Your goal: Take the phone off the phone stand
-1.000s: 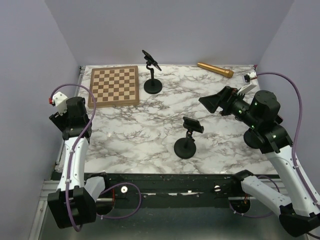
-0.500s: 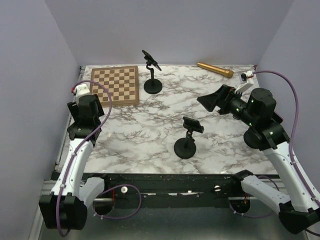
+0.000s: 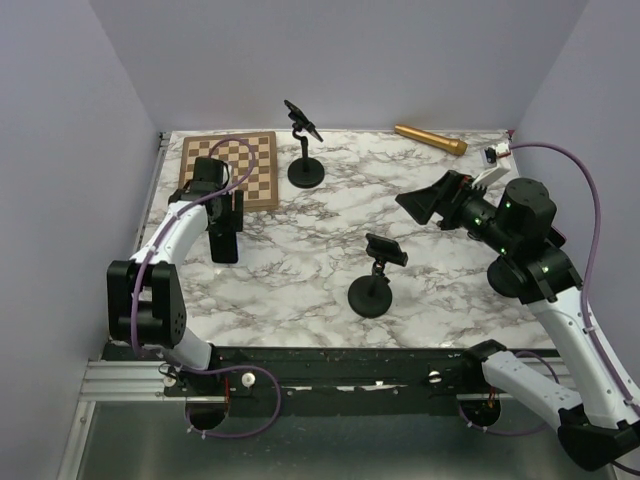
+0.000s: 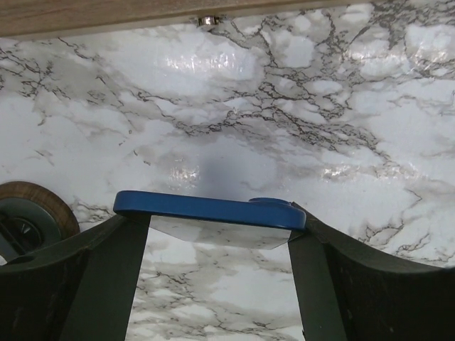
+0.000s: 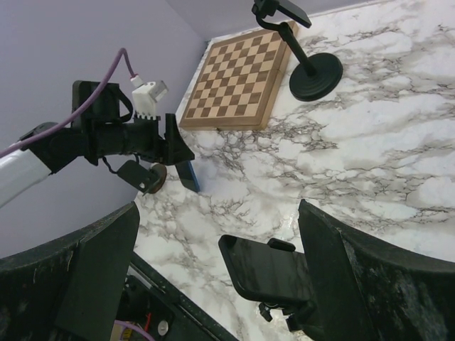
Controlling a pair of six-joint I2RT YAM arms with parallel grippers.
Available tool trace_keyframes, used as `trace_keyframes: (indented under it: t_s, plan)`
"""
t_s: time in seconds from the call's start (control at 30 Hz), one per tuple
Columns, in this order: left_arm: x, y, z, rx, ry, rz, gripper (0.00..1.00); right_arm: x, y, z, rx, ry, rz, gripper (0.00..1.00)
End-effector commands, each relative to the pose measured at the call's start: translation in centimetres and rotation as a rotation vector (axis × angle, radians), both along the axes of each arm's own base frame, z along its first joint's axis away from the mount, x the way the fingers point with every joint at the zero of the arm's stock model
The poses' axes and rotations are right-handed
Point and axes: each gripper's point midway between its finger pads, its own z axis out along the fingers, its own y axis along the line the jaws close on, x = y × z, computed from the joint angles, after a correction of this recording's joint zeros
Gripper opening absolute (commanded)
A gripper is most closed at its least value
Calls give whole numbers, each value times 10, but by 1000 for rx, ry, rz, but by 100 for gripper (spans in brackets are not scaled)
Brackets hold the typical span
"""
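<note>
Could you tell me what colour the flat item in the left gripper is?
The flat item is blue, clearest in the left wrist view.

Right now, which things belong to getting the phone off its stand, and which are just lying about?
Job: blue phone in left jaws, round stand at the left.
Not needed: chessboard, gold cylinder, near phone, near stand, far phone, far stand, open right jaws.

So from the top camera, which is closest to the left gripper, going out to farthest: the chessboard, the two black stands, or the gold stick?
1. chessboard: just behind the left gripper, back left.
2. far stand: back centre.
3. near stand: front centre, to the gripper's right.
4. gold stick: back right, by the wall.
</note>
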Motion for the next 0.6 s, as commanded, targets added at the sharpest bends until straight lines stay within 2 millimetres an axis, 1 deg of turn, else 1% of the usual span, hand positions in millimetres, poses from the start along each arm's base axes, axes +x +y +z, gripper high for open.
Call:
trace_keyframes:
  t_s: [0.0, 0.07, 0.13, 0.23, 0.27, 0.33, 0.4, 0.43, 0.57]
  plan:
    - [-3, -3, -5, 2, 87, -48, 0, 3, -1, -5, -6, 1, -7, 100]
    - [-5, 4, -14, 43, 134, -33, 0, 5, 0, -6, -4, 12, -5, 100]
    - [-6, 13, -21, 89, 166, -22, 0, 3, 2, -3, 1, 13, 9, 100]
    - [-4, 18, -30, 110, 212, -35, 0, 2, 2, 2, 4, -1, 7, 100]
    - [-4, 19, -35, 108, 242, -37, 0, 2, 1, 3, 1, -6, 2, 100]
    - [-2, 23, -37, 122, 287, -29, 0, 2, -1, 4, -12, -9, 1, 100]
    - [3, 24, -37, 133, 286, -59, 0, 2, -2, 3, -27, -6, -3, 100]
    - [4, 24, -40, 134, 290, -70, 0, 2, -3, 3, -34, -5, -5, 100]
    - [-2, 34, -61, 160, 356, -53, 0, 1, -4, 3, -47, -1, -4, 100]
